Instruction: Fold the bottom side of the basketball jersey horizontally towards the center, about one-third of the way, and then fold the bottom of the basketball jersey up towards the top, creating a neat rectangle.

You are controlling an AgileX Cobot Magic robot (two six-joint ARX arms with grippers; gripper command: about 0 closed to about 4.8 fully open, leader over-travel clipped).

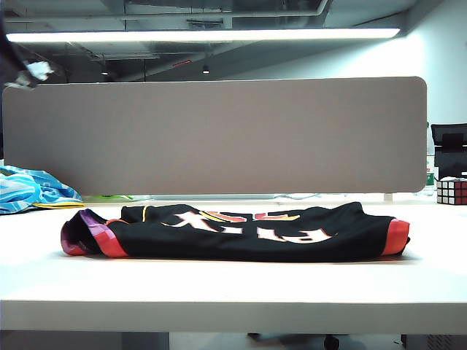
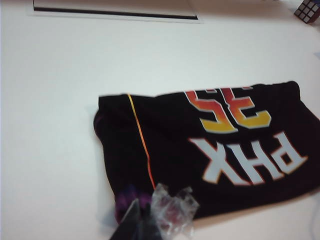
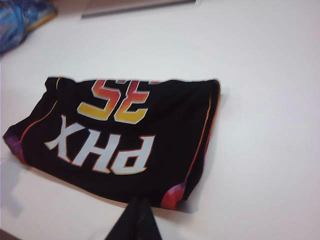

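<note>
Basketball jersey [image 1: 241,232] lies folded into a black rectangle on the white table [image 1: 219,292], lettering and numerals up, red trim showing at one end and purple at the other, so both folds look done. The left gripper [image 2: 137,222] hangs above the jersey's purple-trimmed corner with its fingers nearly together and a crumpled piece of clear plastic between them; the right gripper [image 3: 136,220] hangs above the red-trimmed corner, closed and empty. Only the left arm shows in the exterior view. From here the risk is to the shape itself: the upper layer sits puffed and rippled along its far edge rather than pressed flat, so slack fabric could spring back and open the fold. A gripper dipping again near either corner could snag the trim and drag the rectangle askew. The blue striped cloth [image 1: 29,188] and the puzzle cube [image 1: 451,191] sit well apart from it
</note>
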